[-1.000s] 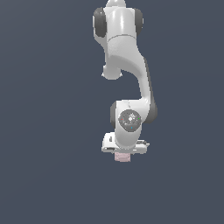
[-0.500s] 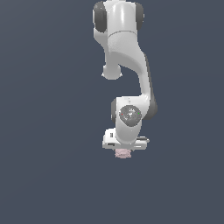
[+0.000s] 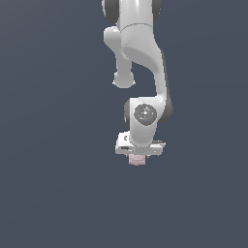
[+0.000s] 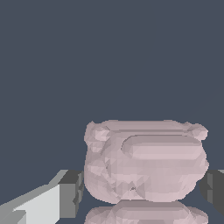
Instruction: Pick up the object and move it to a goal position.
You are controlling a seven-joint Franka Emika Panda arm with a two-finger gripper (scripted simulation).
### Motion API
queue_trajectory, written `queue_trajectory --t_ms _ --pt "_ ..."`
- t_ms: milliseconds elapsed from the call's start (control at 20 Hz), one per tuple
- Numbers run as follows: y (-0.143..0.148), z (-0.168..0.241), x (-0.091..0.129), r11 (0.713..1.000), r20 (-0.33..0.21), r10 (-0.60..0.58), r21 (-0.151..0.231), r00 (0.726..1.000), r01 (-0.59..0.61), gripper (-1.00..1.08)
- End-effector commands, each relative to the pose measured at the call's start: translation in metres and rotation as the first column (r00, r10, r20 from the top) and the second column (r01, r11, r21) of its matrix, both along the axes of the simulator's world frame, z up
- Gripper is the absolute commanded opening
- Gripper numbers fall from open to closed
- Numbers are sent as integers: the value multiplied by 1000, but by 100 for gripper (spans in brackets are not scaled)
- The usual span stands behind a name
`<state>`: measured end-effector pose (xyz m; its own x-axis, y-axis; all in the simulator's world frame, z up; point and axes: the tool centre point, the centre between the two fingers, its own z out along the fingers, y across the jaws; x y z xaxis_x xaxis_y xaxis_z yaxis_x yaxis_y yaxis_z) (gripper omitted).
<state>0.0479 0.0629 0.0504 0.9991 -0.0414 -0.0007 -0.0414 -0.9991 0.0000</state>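
Observation:
The pale pink, bumpy, rounded object (image 3: pixel 137 160) sits just under my white gripper (image 3: pixel 138 156) in the exterior view, mostly hidden by the hand. In the wrist view the object (image 4: pixel 144 162) fills the space between my two dark-padded fingers (image 4: pixel 72 192), which press on both of its sides. The gripper is shut on the object. A further pink part of the object shows at the bottom of the wrist view.
The plain dark blue-grey surface (image 3: pixel 58 193) lies all around. The white arm (image 3: pixel 140 58) rises above the gripper toward the top of the exterior view. No other objects show.
The arm has moved up with the object in the gripper, and the gripper sits a little higher than before.

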Motion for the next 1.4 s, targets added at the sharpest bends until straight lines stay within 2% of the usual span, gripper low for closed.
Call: queue_trajectory --t_ms 0,950,1350 --pt "2 3 -14 1000 0 0 0 1000 0 -100" --pt "21 27 -135 1000 0 0 0 1000 0 -100" --pt "27 34 -172 1000 0 0 0 1000 0 -100"
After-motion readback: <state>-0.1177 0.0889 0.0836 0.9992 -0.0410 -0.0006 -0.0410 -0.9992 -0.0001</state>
